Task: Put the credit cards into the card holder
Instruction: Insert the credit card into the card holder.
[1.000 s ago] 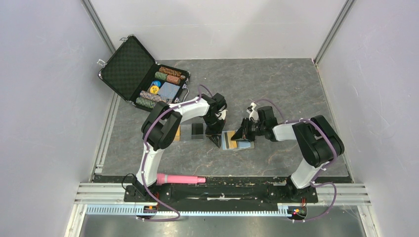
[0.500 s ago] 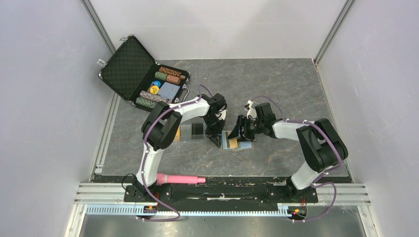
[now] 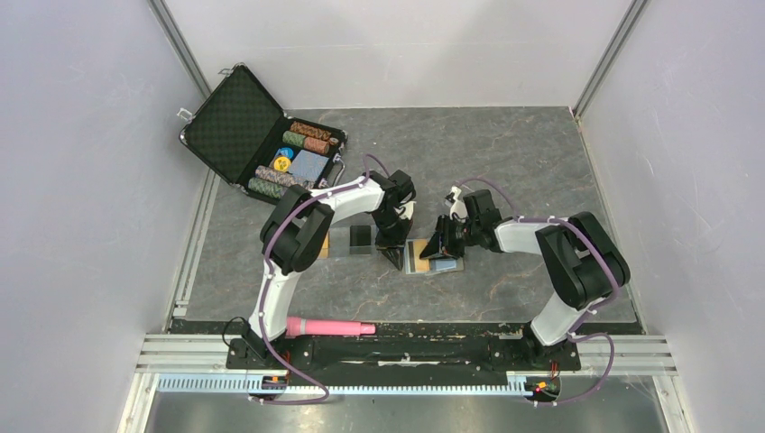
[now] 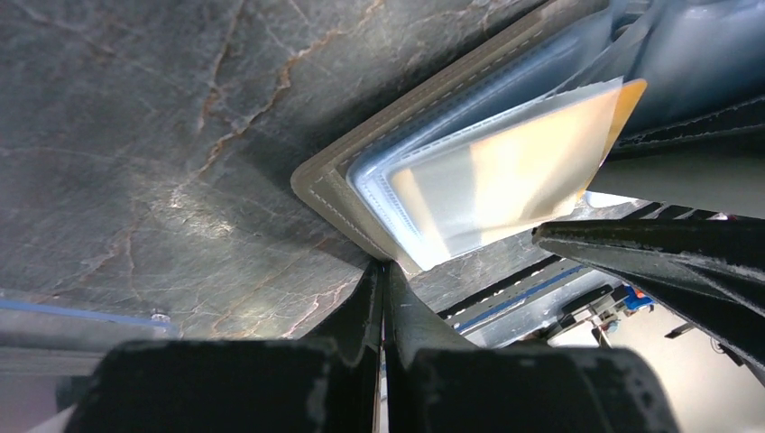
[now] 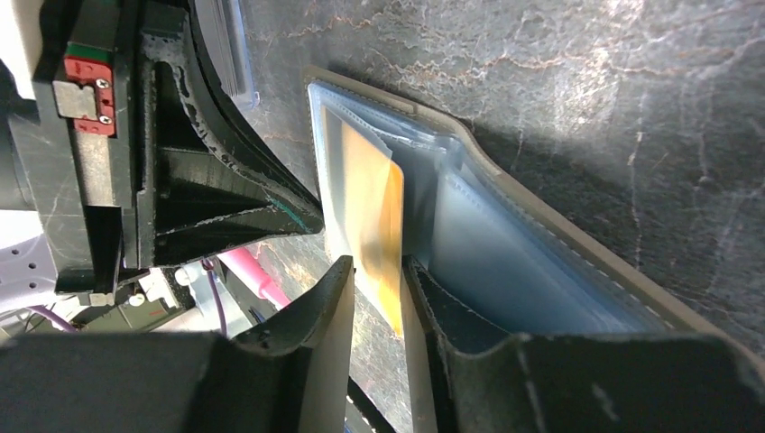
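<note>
The taupe card holder lies open on the dark marble table, light blue inside. My left gripper is shut, its tips pressing on the holder's left edge. An orange-gold card stands partly inside a clear sleeve of the holder; it also shows in the left wrist view. My right gripper is narrowly open, and the card's free corner sits loose between its jaws. The black card lies left of the holder. A sliver of another orange card shows beside my left arm.
An open black case of poker chips stands at the back left. A pink cylindrical object lies near the arm bases. Grey walls close in both sides and the back.
My right gripper shifted a little left, then back over the holder, and less of the orange card shows. My left gripper has stayed on the holder's edge.
</note>
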Controlling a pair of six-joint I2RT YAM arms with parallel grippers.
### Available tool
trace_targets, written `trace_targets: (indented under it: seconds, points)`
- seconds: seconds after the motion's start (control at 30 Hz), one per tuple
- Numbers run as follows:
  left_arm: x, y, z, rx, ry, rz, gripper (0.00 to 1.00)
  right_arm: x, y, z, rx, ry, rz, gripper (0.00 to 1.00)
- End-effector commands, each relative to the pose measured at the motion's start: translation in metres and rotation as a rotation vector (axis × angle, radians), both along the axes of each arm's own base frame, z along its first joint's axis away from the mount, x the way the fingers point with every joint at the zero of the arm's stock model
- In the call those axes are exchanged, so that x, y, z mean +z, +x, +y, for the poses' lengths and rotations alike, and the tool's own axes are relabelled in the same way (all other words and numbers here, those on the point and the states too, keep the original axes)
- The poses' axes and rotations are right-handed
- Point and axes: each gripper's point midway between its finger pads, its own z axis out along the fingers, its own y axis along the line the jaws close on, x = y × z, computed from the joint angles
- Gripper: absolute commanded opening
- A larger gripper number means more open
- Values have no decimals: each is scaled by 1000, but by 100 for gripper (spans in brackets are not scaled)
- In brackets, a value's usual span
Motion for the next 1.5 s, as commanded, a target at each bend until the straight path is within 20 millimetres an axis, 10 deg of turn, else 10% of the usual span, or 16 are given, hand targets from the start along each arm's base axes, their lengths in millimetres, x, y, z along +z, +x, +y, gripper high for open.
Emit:
trace_targets:
  seconds: [0.0,0.37,0.63,1.17,1.47]
  points:
    - [-6,16,-15,-53,-44,-92,2,3,-7,10,40,35,7,27]
    - [63,66,12,0,57,-463,46,9,0,-13,80,-148,-65,62]
    - [120,84,-12,74,-212,-521,52,22,0,-15,99,-158,-100,77]
    - [126,112,86,369,-310,-468,53,4,4,-6,151,-178,-82,21]
    - [93,98,141,395,-100,-434,54,28,16,-8,150,-213,-140,32]
